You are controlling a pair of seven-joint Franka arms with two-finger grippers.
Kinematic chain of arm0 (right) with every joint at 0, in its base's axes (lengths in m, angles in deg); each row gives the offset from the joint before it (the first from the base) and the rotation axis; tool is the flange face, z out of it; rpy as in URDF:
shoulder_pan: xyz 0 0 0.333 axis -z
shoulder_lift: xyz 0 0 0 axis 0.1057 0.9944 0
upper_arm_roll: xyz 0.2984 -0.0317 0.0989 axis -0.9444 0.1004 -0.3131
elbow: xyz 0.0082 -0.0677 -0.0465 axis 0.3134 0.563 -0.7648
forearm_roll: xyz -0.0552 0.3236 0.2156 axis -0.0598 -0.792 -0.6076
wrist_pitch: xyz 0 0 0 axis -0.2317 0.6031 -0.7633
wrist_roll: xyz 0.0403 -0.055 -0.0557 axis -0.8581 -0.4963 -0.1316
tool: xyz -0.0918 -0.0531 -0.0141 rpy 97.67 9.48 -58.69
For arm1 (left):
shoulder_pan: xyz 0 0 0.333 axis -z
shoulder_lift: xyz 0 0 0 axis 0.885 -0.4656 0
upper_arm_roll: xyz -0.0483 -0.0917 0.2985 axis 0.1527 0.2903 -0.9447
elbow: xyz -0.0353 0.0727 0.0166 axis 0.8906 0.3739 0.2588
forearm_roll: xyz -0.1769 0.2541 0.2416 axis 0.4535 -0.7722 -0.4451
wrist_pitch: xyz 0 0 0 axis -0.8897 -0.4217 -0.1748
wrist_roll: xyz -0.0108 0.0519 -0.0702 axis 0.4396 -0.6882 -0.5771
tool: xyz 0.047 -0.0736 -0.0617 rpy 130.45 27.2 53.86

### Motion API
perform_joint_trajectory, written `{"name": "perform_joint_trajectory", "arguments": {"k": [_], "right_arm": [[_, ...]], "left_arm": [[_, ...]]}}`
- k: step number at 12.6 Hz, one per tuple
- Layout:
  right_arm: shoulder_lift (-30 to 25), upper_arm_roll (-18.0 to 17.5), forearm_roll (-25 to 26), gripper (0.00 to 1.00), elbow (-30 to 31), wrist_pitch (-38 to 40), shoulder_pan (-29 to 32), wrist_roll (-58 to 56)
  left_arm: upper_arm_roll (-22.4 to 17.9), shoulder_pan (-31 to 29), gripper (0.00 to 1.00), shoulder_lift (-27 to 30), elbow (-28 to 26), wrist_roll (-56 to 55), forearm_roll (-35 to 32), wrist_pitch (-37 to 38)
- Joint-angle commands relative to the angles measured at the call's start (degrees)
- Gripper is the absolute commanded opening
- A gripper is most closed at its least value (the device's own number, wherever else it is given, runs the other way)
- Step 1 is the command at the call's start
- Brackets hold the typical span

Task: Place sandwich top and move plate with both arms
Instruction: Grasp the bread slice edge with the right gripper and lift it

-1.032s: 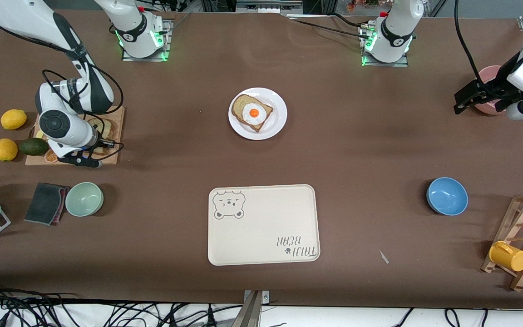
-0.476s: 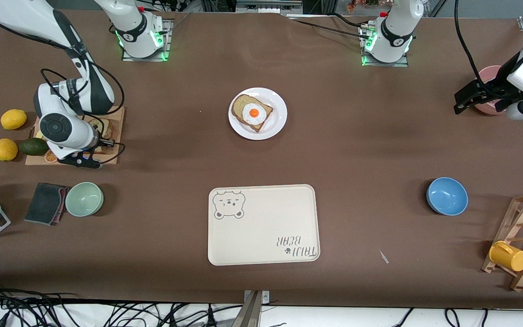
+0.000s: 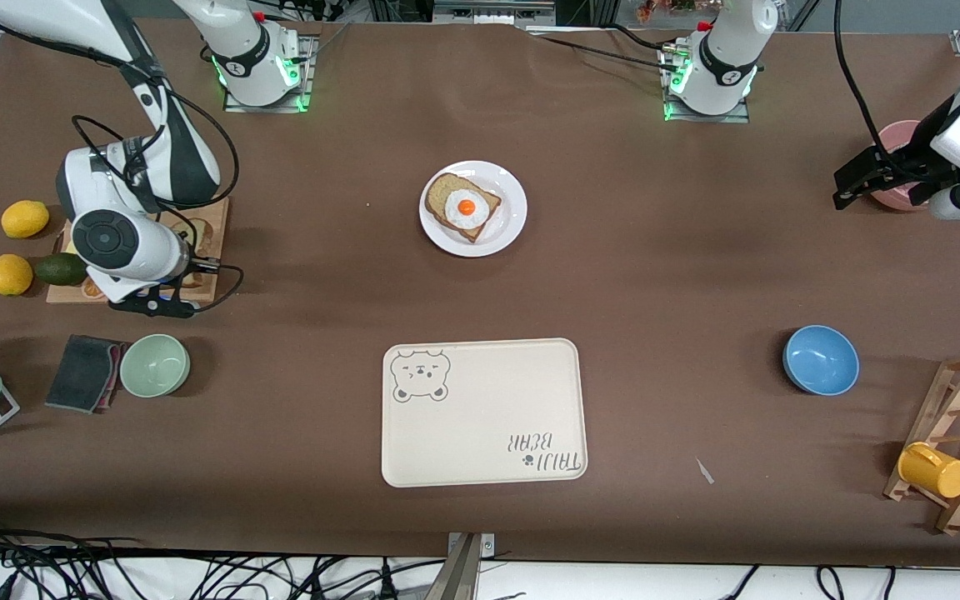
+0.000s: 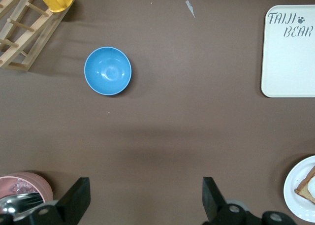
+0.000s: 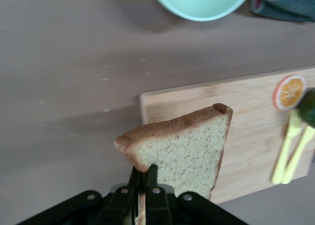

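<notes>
over the wooden cutting board (image 5: 256,136) your right tool (image 5: 142,183) pinches the sandwich top (image 5: 182,153) aloft, plate (image 3: 510,223) lying mid-tabletop toward the left arm's end, while your left tool (image 4: 142,198) waits open near the pink cup (image 4: 24,185).

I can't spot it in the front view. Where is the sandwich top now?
The sandwich top is pinched in the right gripper, lifted over the wooden cutting board at the right arm's end of the table.
</notes>
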Motion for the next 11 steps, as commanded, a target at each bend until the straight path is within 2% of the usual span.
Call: {"name": "perform_joint_trajectory", "arguments": {"k": [1, 3, 6, 8, 11], "right_arm": [[-0.57, -4.19, -1.26, 0.0, -2.21, 4.19, 0.24, 4.72], [-0.48, -9.45, -1.34, 0.0, -4.76, 7.87, 0.24, 10.43], [-0.05, -17.02, -4.76, 0.0, -6.35, 8.77, -0.37, 20.61], [0.39, -19.84, -5.47, 0.0, -6.88, 8.68, -3.35, 28.87], [5.9, -20.11, -8.54, 0.0, -15.11, 8.51, -13.27, 38.54]], "left_arm": [[0.01, 0.05, 1.0, -0.58, 1.75, -0.21, 1.41, 1.34], [0.01, -0.04, 1.0, -0.58, 1.75, -0.3, 1.41, 1.34], [0.01, -0.04, 1.0, -0.58, 1.75, -0.3, 1.41, 1.34], [0.01, -0.04, 1.0, -0.58, 1.75, -0.3, 1.41, 1.34], [0.01, 0.05, 1.0, -0.58, 1.75, -0.3, 1.41, 1.34]]}}
